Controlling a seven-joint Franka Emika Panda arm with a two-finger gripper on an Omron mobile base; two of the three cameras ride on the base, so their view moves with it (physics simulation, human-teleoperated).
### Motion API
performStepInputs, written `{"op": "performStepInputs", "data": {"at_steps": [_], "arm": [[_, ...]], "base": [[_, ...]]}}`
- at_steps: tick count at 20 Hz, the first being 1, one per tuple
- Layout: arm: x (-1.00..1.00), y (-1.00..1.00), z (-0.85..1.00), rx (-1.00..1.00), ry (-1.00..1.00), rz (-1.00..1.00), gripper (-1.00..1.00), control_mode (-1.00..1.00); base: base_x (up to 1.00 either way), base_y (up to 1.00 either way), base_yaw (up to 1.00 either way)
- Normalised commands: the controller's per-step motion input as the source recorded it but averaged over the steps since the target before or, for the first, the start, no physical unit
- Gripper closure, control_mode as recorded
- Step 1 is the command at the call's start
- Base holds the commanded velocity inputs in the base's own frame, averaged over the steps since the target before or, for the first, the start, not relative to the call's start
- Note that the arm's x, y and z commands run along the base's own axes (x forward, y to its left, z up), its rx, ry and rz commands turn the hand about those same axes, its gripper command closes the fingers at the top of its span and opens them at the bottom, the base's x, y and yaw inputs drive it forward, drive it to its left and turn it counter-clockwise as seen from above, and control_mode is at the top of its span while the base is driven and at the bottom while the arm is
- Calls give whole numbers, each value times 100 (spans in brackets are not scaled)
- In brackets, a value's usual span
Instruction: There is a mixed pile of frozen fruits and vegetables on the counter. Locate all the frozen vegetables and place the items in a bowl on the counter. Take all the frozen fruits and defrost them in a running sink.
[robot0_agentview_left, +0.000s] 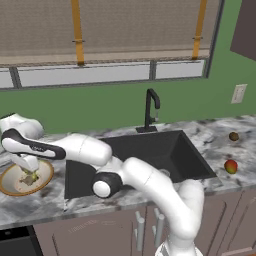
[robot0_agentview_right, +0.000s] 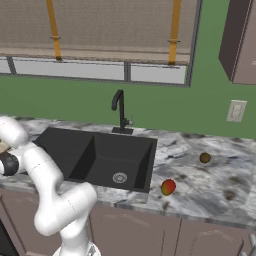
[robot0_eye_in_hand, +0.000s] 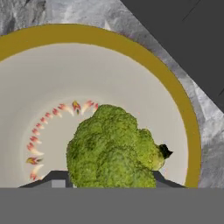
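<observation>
The broccoli (robot0_eye_in_hand: 114, 146) sits right over the cream floor of the bowl (robot0_eye_in_hand: 144, 61), just inside the ring of little red-and-yellow flecks, and it is pressed up against the camera at the near edge of the hand view. The dark finger tips peek out on either side of the floret's base, so the gripper (robot0_eye_in_hand: 111, 181) reads as clenched on the broccoli, jaws wide apart around it. Whether the floret already touches the bowl floor cannot be told from here.

Out from there: in the left base view the gripper (robot0_agentview_left: 29, 172) hangs low over the bowl (robot0_agentview_left: 46, 175), which stands on the counter (robot0_agentview_left: 50, 200) well to the left of the sink (robot0_agentview_left: 150, 155). The arm reaches across the sink's left rim to get there.

To finish this step well, he wants the floret low and centred in the bowl before letting go. The bowl is shallow, so a drop from height could send a rounded floret rolling over the tan rim. Lower, release gently, then lift straight up so the fingers don't drag it out.

Right of the sink, the red-orange fruit (robot0_agentview_right: 168, 187) lies near the front edge and the small brown fruit (robot0_agentview_right: 205, 158) sits farther back. Both are well apart from the hand, waiting for the basin.
</observation>
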Motion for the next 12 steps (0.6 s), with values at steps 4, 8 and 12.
{"op": "performStepInputs", "data": {"at_steps": [4, 8, 12], "arm": [[4, 31, -38, -3, 0, -2, -100, -100], [9, 11, -7, 0, 0, 0, -100, -100], [-6, 0, 12, 0, 16, -1, -100, -100]], "base": [[0, 0, 0], [0, 0, 0], [0, 0, 0]]}}
